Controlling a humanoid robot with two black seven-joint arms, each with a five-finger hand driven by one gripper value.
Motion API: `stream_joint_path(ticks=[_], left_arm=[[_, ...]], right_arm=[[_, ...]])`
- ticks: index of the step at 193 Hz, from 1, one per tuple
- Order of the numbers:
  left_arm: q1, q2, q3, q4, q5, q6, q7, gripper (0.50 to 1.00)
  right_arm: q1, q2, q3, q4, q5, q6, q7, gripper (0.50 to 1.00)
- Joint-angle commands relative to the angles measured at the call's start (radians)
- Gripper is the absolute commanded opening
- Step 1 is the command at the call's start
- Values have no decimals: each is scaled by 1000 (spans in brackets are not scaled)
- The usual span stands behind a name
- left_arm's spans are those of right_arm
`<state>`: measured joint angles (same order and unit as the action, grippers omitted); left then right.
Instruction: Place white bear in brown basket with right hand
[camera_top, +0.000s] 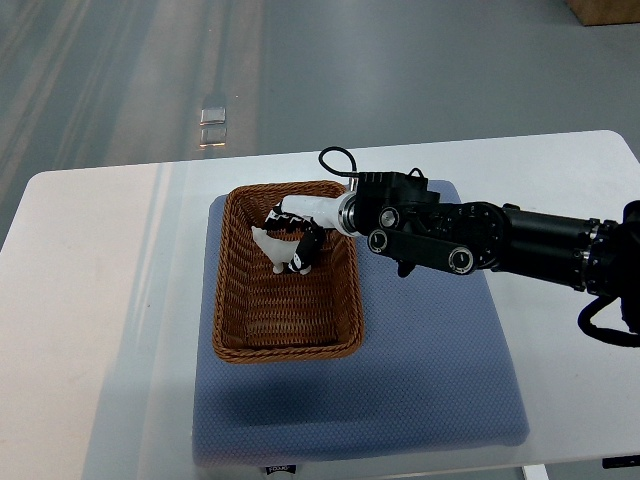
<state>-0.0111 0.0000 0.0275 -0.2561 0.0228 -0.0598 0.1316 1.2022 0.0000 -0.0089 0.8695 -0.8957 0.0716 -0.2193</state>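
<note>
A white table (90, 300) with a smooth, faintly glossy top and rounded corners fills most of the view. On it lies a blue-grey mat (430, 370), soft-looking, finely dimpled and rectangular with rounded corners. The brown basket (285, 345) sits on the left part of the mat: woven wicker, rectangular, with a thick braided rim and tightly ribbed walls and floor.

Inside the basket, toward its far end, is the white bear (272, 248), a small pale smooth figurine. The right hand (300, 232) reaches over the basket's far right rim, its white and black fingers curled about the toy and gripping it. Whether the bear touches the basket floor cannot be told.

To the right, the hand joins a white cuff and then a black arm (500, 240), built of hard matte segments with round silver-ringed joints, a thin black cable looping above the wrist. The arm runs across the mat to the right edge.
</note>
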Motion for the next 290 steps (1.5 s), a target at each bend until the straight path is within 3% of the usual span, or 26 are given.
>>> stream_joint_path(ticks=[1,14,29,66,105,137,165,196,220,290], left_arm=[[0,0,0,0,0,0,-1,1000],[0,0,0,0,0,0,0,1000],[0,0,0,0,0,0,0,1000],[0,0,2,-2,0,0,0,1000],[-1,0,2,-8,2,0,0,1000],[0,0,2,-11,3,0,0,1000],[-1,0,3,-11,3,0,0,1000],[-1,0,2,-11,3,0,0,1000],[-1,0,2,-12,3,0,0,1000],[-1,0,2,-12,3,0,0,1000]], right_arm=[[20,0,17,5,8,2,0,860],[42,0,49,9,12,8,-2,901],[62,-3,84,14,14,8,0,903],[53,-123,285,14,26,2,4,913],[-144,-175,701,-1,38,-3,12,915],[-311,-141,1029,-12,54,-7,124,915],[-391,-43,1208,-115,242,-7,238,915],[-397,-28,1238,-263,556,13,357,915],[-398,-18,1235,-313,727,23,426,921],[-437,0,1235,-330,765,123,446,924]])
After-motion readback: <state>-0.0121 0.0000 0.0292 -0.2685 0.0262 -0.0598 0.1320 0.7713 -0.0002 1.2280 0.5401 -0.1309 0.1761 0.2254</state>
